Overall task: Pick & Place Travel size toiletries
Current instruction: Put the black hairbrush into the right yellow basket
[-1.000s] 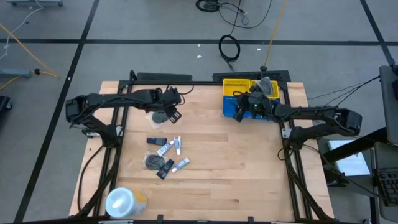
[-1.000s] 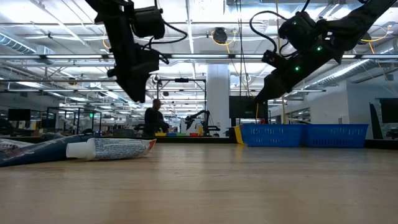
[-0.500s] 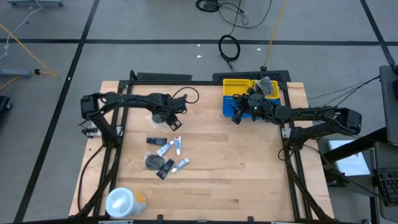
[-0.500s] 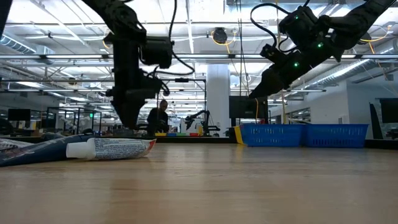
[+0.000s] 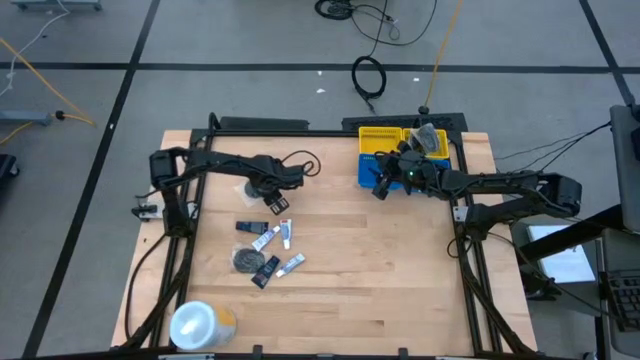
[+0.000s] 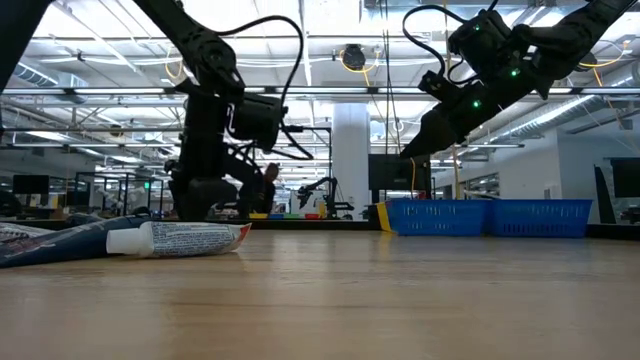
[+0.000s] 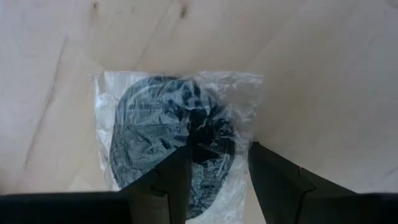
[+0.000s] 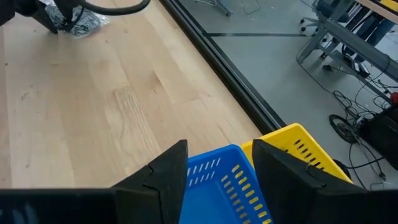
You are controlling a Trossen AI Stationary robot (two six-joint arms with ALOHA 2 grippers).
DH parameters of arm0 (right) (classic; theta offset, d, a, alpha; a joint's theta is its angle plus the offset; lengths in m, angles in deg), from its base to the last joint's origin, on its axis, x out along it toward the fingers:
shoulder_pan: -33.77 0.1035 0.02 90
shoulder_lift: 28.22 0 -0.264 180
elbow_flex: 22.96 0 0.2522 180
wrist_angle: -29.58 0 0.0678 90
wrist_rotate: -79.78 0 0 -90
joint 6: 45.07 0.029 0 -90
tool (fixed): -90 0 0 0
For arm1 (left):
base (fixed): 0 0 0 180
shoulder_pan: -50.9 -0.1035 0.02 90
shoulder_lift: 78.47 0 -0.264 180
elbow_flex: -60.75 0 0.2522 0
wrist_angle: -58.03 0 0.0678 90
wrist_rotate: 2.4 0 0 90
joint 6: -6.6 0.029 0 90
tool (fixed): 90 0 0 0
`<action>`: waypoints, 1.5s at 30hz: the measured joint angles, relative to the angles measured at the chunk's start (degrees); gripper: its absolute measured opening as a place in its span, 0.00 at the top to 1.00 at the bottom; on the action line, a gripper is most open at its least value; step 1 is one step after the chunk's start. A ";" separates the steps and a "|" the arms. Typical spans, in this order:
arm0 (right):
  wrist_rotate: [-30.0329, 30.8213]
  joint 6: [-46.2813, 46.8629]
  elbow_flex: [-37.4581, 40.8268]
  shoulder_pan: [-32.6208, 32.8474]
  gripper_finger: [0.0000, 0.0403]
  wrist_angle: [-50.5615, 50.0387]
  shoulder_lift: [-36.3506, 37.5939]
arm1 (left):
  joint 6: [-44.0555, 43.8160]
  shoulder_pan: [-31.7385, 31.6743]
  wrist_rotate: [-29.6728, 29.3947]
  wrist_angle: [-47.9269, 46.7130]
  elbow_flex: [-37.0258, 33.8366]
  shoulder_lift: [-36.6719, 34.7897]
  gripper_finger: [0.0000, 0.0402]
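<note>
Left gripper (image 5: 275, 199) is down at the table, directly over a bagged dark round piece (image 7: 171, 140) at the far-left part of the table. In the left wrist view the jaws stand open, one finger on each side of the piece's near edge, clear plastic wrap between them. The piece lies dead ahead of the jaws, flat on the wood; it's roughly round, so no long axis to align to. My read: a short push forward and down, then close.

The rest of the toiletries (image 5: 266, 248) sit clustered nearer, just below the left gripper in the high view, so the left arm is the nearer one.

Right gripper (image 5: 383, 183) hangs above the blue basket (image 5: 368, 170), far right, jaws open, holding nothing.

Large white-and-yellow roll (image 5: 200, 324) at the near-left corner.
</note>
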 joint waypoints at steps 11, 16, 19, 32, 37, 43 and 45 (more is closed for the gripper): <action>-0.09 0.18 0.00 0.00 0.58 -0.04 0.00 | 0.95 -0.06 -1.75 -1.05 -0.12 2.36 0.93; -0.11 0.63 0.00 0.00 0.59 -0.04 0.00 | 1.19 -0.03 -3.87 -1.28 -0.21 2.38 0.98; -0.09 0.65 0.00 0.00 0.59 -0.04 0.00 | 1.02 0.27 -4.14 -1.20 -0.32 1.37 0.99; -0.09 1.19 0.00 0.00 0.60 0.00 0.00 | 3.18 4.01 -6.24 5.41 -0.38 -16.56 1.00; -0.12 1.51 0.00 0.00 0.60 0.05 0.00 | 8.83 5.88 -6.31 14.85 -0.33 -24.35 1.00; -0.16 1.52 0.00 0.05 0.60 2.79 -0.02 | 17.51 6.48 2.10 26.11 -0.31 -29.56 1.00; -0.18 1.42 0.00 0.36 0.60 4.23 -0.02 | 20.13 6.49 6.64 29.04 -0.27 -30.08 1.00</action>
